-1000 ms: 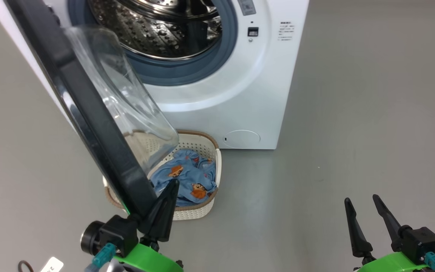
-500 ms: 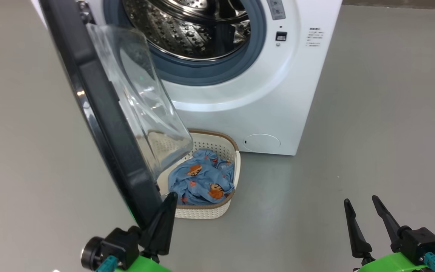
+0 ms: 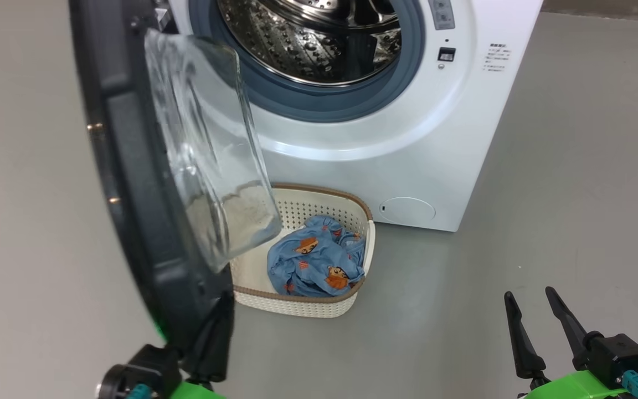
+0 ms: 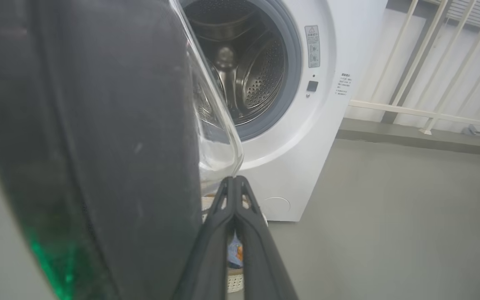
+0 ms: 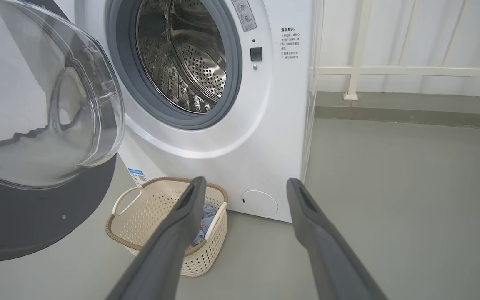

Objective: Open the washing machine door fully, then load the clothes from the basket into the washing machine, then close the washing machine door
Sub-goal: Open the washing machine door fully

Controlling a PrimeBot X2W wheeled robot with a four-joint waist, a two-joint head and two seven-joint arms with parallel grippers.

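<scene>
Clothes point(image 3: 316, 260) lie as a loose blue bundle in the basket point(image 3: 297, 306), which sits on the floor point(image 3: 546, 210) just in front of the washing machine point(image 3: 363, 166), below the open mouth of its drum point(image 3: 319, 44). The washing machine door point(image 3: 130, 183) stands swung out from the front, edge-on to the head view. Its clear glass bowl point(image 3: 208, 144) bulges towards the basket and hangs over the basket's left end.

The left gripper point(image 4: 233, 183) has its jaws closed, tips together and holding nothing. They rest along the inner face of the door, right by its lower rim below the glass. The right gripper point(image 3: 529, 292) hovers well apart over bare floor, jaws spread and empty.

Judging from the angle, the door looks only partly open, so the opening step seems unfinished. The door is likely heavy and stiff on its hinge, and its black rim is glossy, so closed jaws could slide along it. A steady push low on the rim, clear of the glass, seems safest.

The clothes should be light, limp and easy to pinch. A grip on a raised fold near the middle would probably lift the most fabric. Trailing ends could still snag on the basket's rim or on the door overhead.
</scene>
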